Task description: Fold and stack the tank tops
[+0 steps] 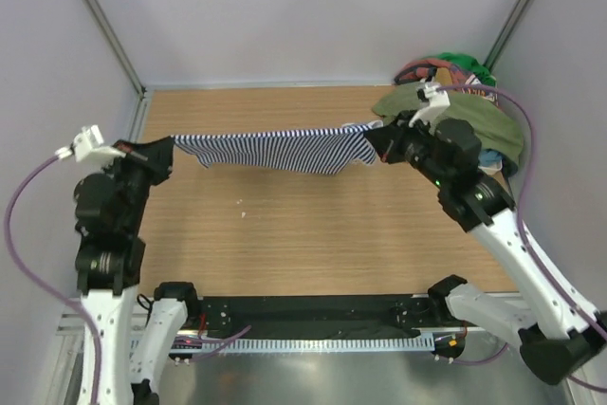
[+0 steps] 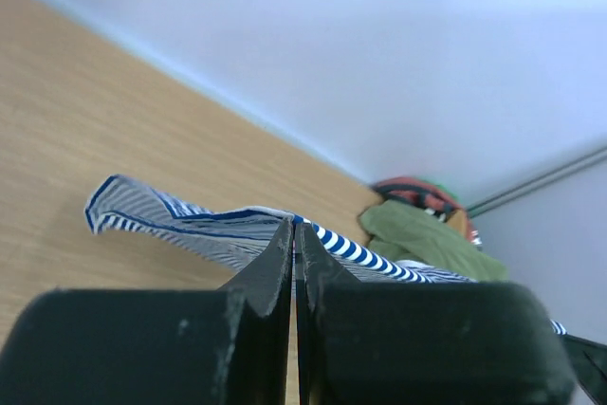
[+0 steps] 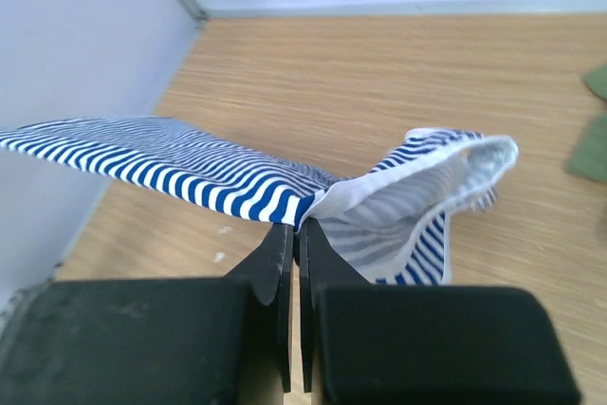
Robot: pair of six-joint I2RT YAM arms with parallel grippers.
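The navy-and-white striped tank top [image 1: 285, 151] hangs stretched in the air above the wooden table [image 1: 313, 234], held at both ends. My left gripper [image 1: 169, 151] is shut on its left end, seen in the left wrist view [image 2: 294, 227] with striped cloth [image 2: 190, 230] at the fingertips. My right gripper [image 1: 372, 144] is shut on its right end, seen in the right wrist view [image 3: 302, 230] with cloth [image 3: 190, 173] spreading to both sides. The olive green tank top [image 1: 474, 116] lies bunched at the back right corner, and shows in the left wrist view [image 2: 422, 239].
A heap of other coloured clothes [image 1: 450, 70] sits behind the green top in the back right corner. Grey walls [image 1: 285, 7] enclose the table on three sides. A black rail [image 1: 313, 315] runs along the near edge between the arm bases.
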